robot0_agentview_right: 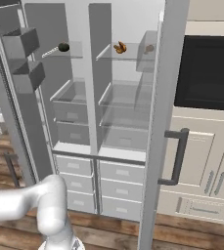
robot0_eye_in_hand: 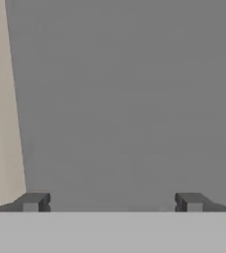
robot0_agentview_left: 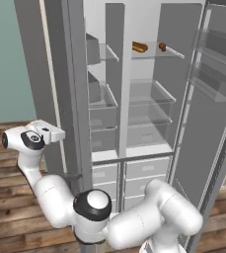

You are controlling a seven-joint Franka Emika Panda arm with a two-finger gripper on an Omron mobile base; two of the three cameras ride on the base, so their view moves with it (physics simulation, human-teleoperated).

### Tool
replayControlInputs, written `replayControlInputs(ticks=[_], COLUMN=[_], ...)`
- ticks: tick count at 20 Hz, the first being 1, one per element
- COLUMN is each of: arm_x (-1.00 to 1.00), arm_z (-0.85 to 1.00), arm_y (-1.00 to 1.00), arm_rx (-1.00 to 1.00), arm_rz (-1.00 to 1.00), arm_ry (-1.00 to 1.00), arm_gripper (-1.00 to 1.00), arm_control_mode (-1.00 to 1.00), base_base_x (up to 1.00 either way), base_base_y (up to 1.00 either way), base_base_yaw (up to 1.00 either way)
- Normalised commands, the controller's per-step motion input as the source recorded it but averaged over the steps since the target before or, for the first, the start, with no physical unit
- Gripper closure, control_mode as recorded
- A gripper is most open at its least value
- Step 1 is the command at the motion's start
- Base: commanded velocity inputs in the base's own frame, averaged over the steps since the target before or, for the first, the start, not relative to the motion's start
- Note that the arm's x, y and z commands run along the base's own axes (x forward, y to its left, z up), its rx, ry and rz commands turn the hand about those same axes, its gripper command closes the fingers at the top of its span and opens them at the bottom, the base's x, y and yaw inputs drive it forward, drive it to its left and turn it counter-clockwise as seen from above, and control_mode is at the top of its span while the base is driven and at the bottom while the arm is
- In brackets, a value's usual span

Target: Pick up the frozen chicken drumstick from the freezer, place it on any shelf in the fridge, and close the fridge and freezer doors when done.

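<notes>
Both doors stand wide open. The narrow left compartment is the freezer point(robot0_agentview_left: 102, 106); the wider right one is the fridge point(robot0_agentview_left: 151, 99). A brown chicken drumstick point(robot0_agentview_left: 139, 47) point(robot0_agentview_right: 120, 47) lies on the fridge's top glass shelf point(robot0_agentview_left: 154, 55), with a small dark brown item point(robot0_agentview_left: 162, 47) next to it. My gripper point(robot0_eye_in_hand: 112, 201) is open with nothing between its fingertips point(robot0_eye_in_hand: 33, 201). It faces a flat grey surface close up. The hand point(robot0_agentview_left: 57, 133) sits low at the left, by the outer side of the freezer door point(robot0_agentview_left: 35, 59), far from the drumstick.
A dark round item point(robot0_agentview_right: 63, 47) rests on the freezer's top shelf. The fridge door point(robot0_agentview_right: 167, 97) swings out at the right with its bar handle point(robot0_agentview_right: 179, 156), beside beige cabinets and a black oven point(robot0_agentview_right: 206, 73). Door bins point(robot0_agentview_left: 215, 64) jut inward. Wooden floor lies below.
</notes>
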Motion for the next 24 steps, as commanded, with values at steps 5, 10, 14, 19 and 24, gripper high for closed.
replayControlInputs(ticks=[5,10,14,19,24], arm_x=[0.8,0.74,0.55,0.62,0.84], arm_z=[0.0,0.0,0.0,0.0,0.0], arm_y=[-1.0,-1.0,-1.0,-1.0,-0.98], arm_rx=[0.0,0.0,0.0,0.06,0.16], arm_rz=[0.0,0.0,0.0,0.0,0.0], arm_ry=[0.0,-0.01,-0.07,-0.08,-0.03], arm_gripper=[-1.0,-1.0,-1.0,-1.0,-1.0], arm_control_mode=[-1.0,-1.0,-1.0,-1.0,-1.0], base_base_x=[0.0,0.0,0.0,0.0,0.0], base_base_y=[0.0,0.0,0.0,0.0,0.0], base_base_yaw=[0.0,0.0,0.0,0.0,0.0])
